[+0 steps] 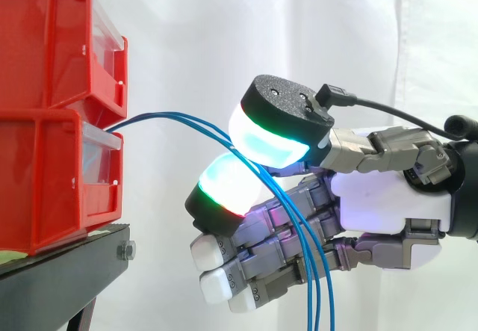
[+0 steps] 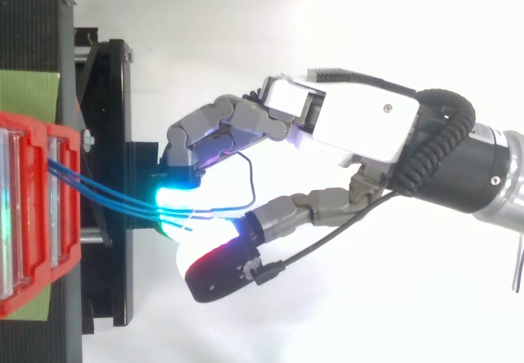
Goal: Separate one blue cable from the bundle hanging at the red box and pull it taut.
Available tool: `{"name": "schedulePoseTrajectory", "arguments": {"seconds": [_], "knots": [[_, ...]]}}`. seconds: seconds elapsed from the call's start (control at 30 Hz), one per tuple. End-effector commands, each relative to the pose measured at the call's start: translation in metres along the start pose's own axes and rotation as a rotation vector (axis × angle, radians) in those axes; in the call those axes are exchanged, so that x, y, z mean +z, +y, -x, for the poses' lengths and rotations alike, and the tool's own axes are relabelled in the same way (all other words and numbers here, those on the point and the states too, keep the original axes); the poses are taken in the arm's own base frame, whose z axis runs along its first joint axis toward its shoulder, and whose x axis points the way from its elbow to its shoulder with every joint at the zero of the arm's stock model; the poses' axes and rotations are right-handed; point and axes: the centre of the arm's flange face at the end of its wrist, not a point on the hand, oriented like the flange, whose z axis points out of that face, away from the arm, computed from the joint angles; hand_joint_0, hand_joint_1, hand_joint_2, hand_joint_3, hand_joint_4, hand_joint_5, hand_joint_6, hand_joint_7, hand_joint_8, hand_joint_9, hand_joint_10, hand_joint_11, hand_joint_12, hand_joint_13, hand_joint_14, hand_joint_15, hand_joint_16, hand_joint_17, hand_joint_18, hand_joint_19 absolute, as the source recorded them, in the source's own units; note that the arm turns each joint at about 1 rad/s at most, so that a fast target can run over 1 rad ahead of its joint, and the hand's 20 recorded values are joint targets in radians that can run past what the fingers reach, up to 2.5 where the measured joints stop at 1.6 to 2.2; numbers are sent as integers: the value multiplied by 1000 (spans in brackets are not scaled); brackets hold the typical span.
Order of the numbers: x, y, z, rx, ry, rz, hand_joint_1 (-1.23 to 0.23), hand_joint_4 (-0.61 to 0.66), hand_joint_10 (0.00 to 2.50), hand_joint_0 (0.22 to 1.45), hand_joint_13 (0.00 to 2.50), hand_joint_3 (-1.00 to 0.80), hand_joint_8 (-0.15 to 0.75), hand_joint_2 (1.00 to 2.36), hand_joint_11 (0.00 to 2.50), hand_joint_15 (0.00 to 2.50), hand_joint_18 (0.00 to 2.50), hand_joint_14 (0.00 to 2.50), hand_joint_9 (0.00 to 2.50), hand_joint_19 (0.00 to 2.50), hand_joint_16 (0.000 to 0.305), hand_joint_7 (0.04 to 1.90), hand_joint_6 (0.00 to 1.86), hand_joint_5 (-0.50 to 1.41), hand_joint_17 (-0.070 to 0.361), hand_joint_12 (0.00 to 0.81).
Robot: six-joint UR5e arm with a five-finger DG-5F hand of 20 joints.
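Blue cables (image 1: 160,113) leave the front of the lower red bin (image 1: 45,181), which sits at the stand's (image 1: 67,264) edge. They curve across to the hand (image 1: 388,196) and hang down past its palm. I read the hand as closed in a pinch: the cables pass between two glowing pads (image 1: 269,140), and the other fingers are curled beneath.

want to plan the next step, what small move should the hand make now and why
Probably draw the hand slowly away from the red bin: the blue cables sit pinched between its glowing pads but bow in a slack arc from the bin.
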Motion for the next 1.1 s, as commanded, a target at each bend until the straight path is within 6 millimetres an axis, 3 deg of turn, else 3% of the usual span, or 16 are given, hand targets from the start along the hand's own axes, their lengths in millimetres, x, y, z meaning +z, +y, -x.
{"name": "schedulePoseTrajectory", "arguments": {"seconds": [0.0,0.17,0.3,0.43,0.73,0.97,1.07], "knots": [[0,0,0,-1,1,-2,-633,185,20,483,825,-500,330,1000,579,376,601,14,882,416,52,987,849,-192,117,375],[0,0,0,-1,1,-2,-505,156,21,609,809,-500,304,1000,584,390,568,16,886,442,46,1083,863,-186,104,350],[0,0,0,-1,0,-3,-612,152,22,610,807,-304,312,1018,583,398,573,16,882,456,47,1126,881,-187,106,357],[-1,0,0,-2,0,-4,-695,148,20,608,801,-234,315,1022,602,399,570,17,877,456,48,1156,883,-189,109,360],[-1,0,0,-2,0,-4,-810,121,20,646,795,-277,304,1019,601,400,574,16,841,445,49,1103,898,-209,110,359],[-1,0,0,-2,0,-4,-888,135,21,726,781,-500,290,1000,618,390,568,16,813,410,48,1073,897,-217,109,344],[-1,0,0,-2,0,-4,-900,134,20,726,780,-500,289,1000,611,379,574,17,816,398,48,1068,895,-216,108,341]]}}
